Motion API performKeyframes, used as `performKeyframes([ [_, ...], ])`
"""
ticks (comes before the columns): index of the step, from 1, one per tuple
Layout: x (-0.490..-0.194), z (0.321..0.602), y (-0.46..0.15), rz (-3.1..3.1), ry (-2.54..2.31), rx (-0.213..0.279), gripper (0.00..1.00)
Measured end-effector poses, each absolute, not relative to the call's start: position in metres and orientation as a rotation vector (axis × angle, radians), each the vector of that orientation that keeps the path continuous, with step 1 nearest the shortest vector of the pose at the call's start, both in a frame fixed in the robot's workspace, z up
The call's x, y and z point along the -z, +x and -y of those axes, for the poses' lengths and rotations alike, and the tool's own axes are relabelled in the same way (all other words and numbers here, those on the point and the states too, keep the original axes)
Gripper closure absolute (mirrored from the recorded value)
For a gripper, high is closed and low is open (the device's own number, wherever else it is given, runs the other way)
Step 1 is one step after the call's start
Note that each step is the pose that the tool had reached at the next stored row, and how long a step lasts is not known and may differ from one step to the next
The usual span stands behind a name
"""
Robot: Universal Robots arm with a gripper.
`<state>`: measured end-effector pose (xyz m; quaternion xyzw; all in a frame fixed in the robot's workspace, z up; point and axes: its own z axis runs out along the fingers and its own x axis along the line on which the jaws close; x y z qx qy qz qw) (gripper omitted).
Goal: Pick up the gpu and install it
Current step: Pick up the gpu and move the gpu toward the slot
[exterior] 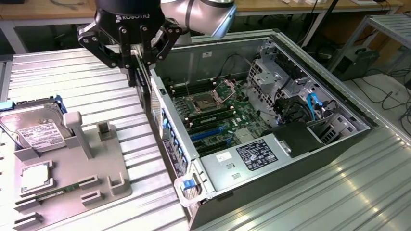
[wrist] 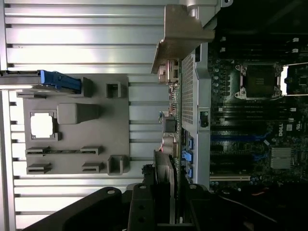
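While you look over the scene, start with the ribbed aluminium table (exterior: 308,192), whose long bright slats carry everything. On it lies the open grey steel computer case (exterior: 282,187), its green motherboard facing up with an empty square processor socket, black memory slots and blue expansion slots.

Toward the exterior view's left sits the matte grey moulded plastic fixture plate (exterior: 103,163), with raised posts and pockets. Above the case's rear wall hangs your black three-link gripper (exterior: 138,67), its jaws drawn narrow and clamped on the gpu (exterior: 142,84), a thin flat dark circuit card.

You can see that the card is lifted clear of the fixture and held on edge, faces vertical. It hangs down from the fingers (exterior: 112,55) right at the case's rear wall, not yet seated in a slot. From the exterior view it reads taller than wide, but its long axis runs level, along the case's rear wall. From the wrist view the gpu (wrist: 166,178) runs straight away from the gripper (wrist: 166,207), with its silvery metal bracket strip at the far end, at the top of the view.

A boxy silver hard drive with a white label (exterior: 35,130) leans at the fixture's far end. A square silver processor chip (exterior: 35,178) lies in one pocket, and a slim green memory stick (exterior: 64,191) lies just beside it.
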<state>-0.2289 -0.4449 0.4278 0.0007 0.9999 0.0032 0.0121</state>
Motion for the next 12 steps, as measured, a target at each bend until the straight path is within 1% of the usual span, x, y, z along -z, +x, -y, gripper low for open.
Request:
performKeyframes([
  [12,-0.428,0.445,-0.21,-3.117,0.002,-0.01,0.72],
])
